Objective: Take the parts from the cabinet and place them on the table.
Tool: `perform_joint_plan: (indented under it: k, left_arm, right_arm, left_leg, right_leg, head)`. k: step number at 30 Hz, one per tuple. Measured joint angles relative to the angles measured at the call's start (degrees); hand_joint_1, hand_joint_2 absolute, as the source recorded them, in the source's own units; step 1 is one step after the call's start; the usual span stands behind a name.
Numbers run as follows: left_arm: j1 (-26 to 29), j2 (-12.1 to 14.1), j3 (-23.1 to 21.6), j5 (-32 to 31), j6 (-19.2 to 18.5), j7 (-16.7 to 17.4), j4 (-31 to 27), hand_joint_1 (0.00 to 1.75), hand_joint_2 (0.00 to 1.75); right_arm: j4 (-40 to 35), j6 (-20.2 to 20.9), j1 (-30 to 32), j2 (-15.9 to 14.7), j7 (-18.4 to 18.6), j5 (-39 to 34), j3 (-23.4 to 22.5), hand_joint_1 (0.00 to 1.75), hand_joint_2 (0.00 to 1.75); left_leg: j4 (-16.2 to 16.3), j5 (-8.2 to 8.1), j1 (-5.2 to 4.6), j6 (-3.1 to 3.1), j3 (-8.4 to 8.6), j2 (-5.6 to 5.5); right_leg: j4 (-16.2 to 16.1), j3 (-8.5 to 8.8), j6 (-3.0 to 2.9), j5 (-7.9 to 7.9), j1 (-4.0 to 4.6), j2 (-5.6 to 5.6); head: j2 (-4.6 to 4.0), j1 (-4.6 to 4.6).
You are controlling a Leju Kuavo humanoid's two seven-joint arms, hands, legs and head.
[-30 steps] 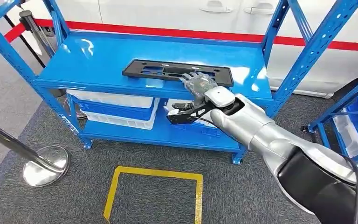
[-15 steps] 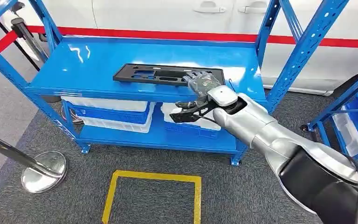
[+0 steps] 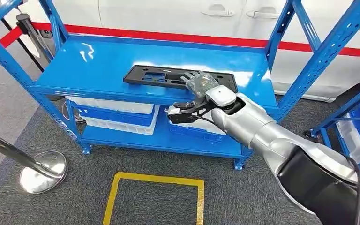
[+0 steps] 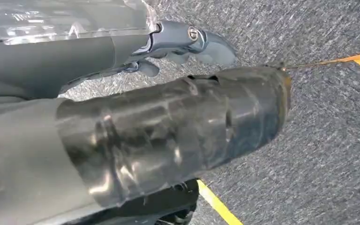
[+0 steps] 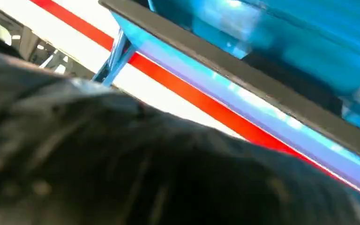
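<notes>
Blue shelf (image 3: pixel 98 61) unmoved; right hand (image 3: pixel 200 84) stays on black part (image 3: pixel 161 75)

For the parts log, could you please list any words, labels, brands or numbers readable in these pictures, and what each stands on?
None can be read.
The black part under the right hand on the blue cabinet shows no lettering.
The white bins on the lower shelf show no readable label.
The yellow floor outline is a plain marking, without text.
</notes>
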Motion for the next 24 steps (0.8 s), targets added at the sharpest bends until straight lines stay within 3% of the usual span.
perform_joint_plan:
  k: [2,5,6,8,10,11,12,13,14,16,17,18,21,23,24]
  left_arm:
    - [-0.1,-0.1,0.0,0.0,0.0,0.0,0.0,0.0,0.0]
    - [-0.2,-0.1,0.0,0.0,0.1,0.1,0.0,0.0,0.0]
    - [-0.1,0.0,0.0,0.0,0.1,0.2,0.0,0.0,0.0]
    - [0.1,0.0,0.0,0.0,0.2,0.3,0.0,0.0,0.0]
    - [0.0,0.0,0.0,0.0,0.2,0.3,0.0,0.0,0.0]
    - [-0.1,0.0,0.0,0.0,0.2,0.4,0.0,0.0,0.0]
    - [0.0,0.0,0.0,0.0,0.2,0.5,0.0,0.0,0.0]
    - [0.1,0.0,0.0,0.1,0.2,0.5,0.0,0.0,0.0]
    - [0.1,0.0,0.0,0.1,0.2,0.5,0.0,0.0,0.0]
    - [0.1,0.0,0.0,0.1,0.2,0.6,0.0,0.0,0.0]
    - [0.1,0.0,0.0,0.1,0.2,0.6,0.0,0.0,0.0]
    - [0.0,0.0,0.0,0.1,0.2,0.6,0.0,0.0,0.0]
    - [0.0,0.0,0.0,0.1,0.2,0.7,0.0,0.0,0.0]
    - [0.1,0.0,0.0,0.1,0.2,0.7,0.0,0.0,0.0]
    - [0.1,0.0,0.0,0.1,0.2,0.7,0.0,0.0,0.0]
  right_arm:
    - [0.2,0.0,-0.3,0.1,0.0,0.0,0.0,0.0,0.0]
    - [0.3,-0.1,-0.1,0.2,-0.1,-0.6,0.0,0.0,0.0]
    - [0.4,-0.1,-0.2,0.1,-0.1,-0.6,0.0,0.0,0.0]
    - [0.4,-0.2,-0.3,0.1,-0.1,-0.6,0.0,0.0,0.0]
    - [0.4,-0.2,-0.2,0.2,-0.1,-0.6,0.0,0.0,0.0]
    - [0.5,-0.2,0.0,0.2,-0.1,-0.6,0.0,0.0,0.0]
    - [0.5,-0.2,0.1,0.2,-0.2,-0.6,0.0,0.0,0.0]
    - [0.6,-0.2,0.2,0.2,-0.2,-0.6,0.1,0.0,0.0]
    - [0.7,-0.2,0.2,0.2,-0.2,-0.6,0.1,0.0,0.0]
    - [0.7,-0.2,0.1,0.2,-0.2,-0.6,0.1,0.0,0.0]
    - [0.7,-0.2,0.0,0.2,-0.2,-0.6,0.1,0.0,0.0]
    - [0.8,-0.2,-0.1,0.2,-0.2,-0.6,0.1,0.0,0.0]
    - [0.8,-0.3,-0.1,0.2,-0.2,-0.6,0.1,0.0,0.0]
    - [0.8,-0.3,-0.2,0.2,-0.2,-0.6,0.1,0.0,0.0]
    - [0.8,-0.3,-0.3,0.2,-0.2,-0.6,0.1,0.0,0.0]
  left_leg:
    - [0.6,-0.39,-0.38,-0.45,-0.44,-0.02]
    - [0.1,-0.15,-0.01,-1.17,-0.4,0.07]
    - [0.1,-0.56,-0.21,-1.47,-0.39,0.06]
    - [2.8,-2.03,-0.02,-2.0,-1.26,0.19]
    - [11.8,-6.1,0.4,-2.57,-6.12,0.21]
    - [15.8,-7.37,0.49,-2.81,-8.51,0.21]
    - [18.0,-7.4,0.55,-2.94,-10.0,0.21]
    - [17.1,-5.79,0.62,-3.03,-9.98,0.22]
    - [13.1,-2.85,0.67,-2.97,-8.37,0.23]
    - [2.3,2.84,0.68,-2.58,-3.2,0.32]
    - [0.6,1.63,0.55,-2.35,-2.03,0.32]
    - [-0.5,1.66,0.17,-2.19,-1.54,0.25]
    - [-0.4,1.52,0.06,-1.58,-1.66,0.13]
    - [-1.4,1.69,0.54,-0.81,-0.71,0.23]
    - [-1.4,1.59,0.51,-0.38,-0.62,0.28]
  right_leg:
    - [-3.7,1.67,-0.44,-0.11,0.62,-0.05]
    - [-3.8,1.54,-0.77,-0.41,0.94,0.14]
    - [-4.7,2.19,-1.11,-0.14,-0.01,0.1]
    - [-5.1,2.91,-1.66,-0.18,-0.07,0.03]
    - [-5.1,3.1,-1.95,-0.41,-0.03,0.03]
    - [-5.1,3.12,-1.94,-0.51,0.01,0.03]
    - [-5.1,3.15,-1.94,-0.59,0.01,0.03]
    - [-5.0,3.33,-1.85,-0.76,0.0,0.07]
    - [-5.0,3.6,-1.65,-0.98,-0.04,0.13]
    - [-4.9,4.34,-1.28,-1.58,-0.08,0.15]
    - [-5.0,4.48,-1.03,-1.77,0.03,0.11]
    - [-4.8,4.27,-0.78,-1.81,0.21,0.14]
    - [-5.3,4.47,-0.07,-1.79,0.14,0.14]
    - [-3.7,4.04,0.45,-3.21,-0.03,0.07]
    - [-0.4,2.43,0.49,-4.95,0.03,0.1]
  head:
    - [0.0,0.07]
    - [0.0,-0.02]
    - [0.0,0.0]
    - [0.0,-0.06]
    - [0.0,-0.02]
    - [0.0,-0.02]
    - [0.0,-0.02]
    - [0.0,-0.04]
    - [0.0,-0.02]
    - [0.0,-0.02]
    - [0.0,0.0]
    - [0.0,-0.04]
    - [0.0,-0.02]
    - [0.0,0.0]
    - [0.0,0.0]
